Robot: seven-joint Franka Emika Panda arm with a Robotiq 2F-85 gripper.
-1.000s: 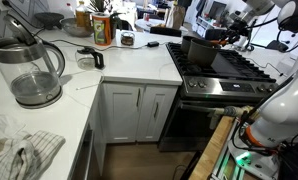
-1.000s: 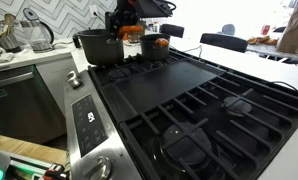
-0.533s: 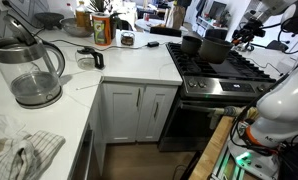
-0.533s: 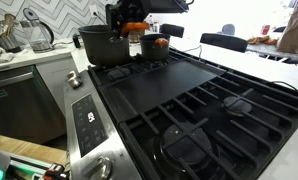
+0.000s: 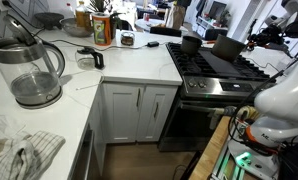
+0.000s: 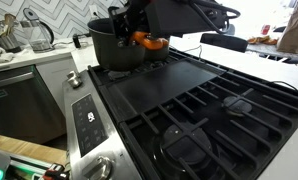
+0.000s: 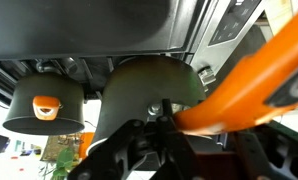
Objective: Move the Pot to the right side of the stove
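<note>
Glass kettle (image 5: 29,68) stands on the countertop (image 5: 129,66) at left. Over on the stove (image 5: 217,87), the small grey pot (image 5: 191,43) sits at the back. Just beside it, the Pot (image 5: 227,47) hangs tilted above the grates, hand (image 7: 154,122) clamped on it.

An exterior view stands back over the white countertop (image 5: 129,62), past a clear glass kettle (image 5: 29,72), facing the black-grated, steel-fronted gas stove (image 5: 214,75). An exterior view sits low and close at that stove's (image 6: 189,110) front edge, looking across its grates. Both catch the dark grey round metal pot (image 5: 227,47) (image 6: 114,45); the wrist view, seemingly inverted, hugs that pot (image 7: 149,88).
</note>
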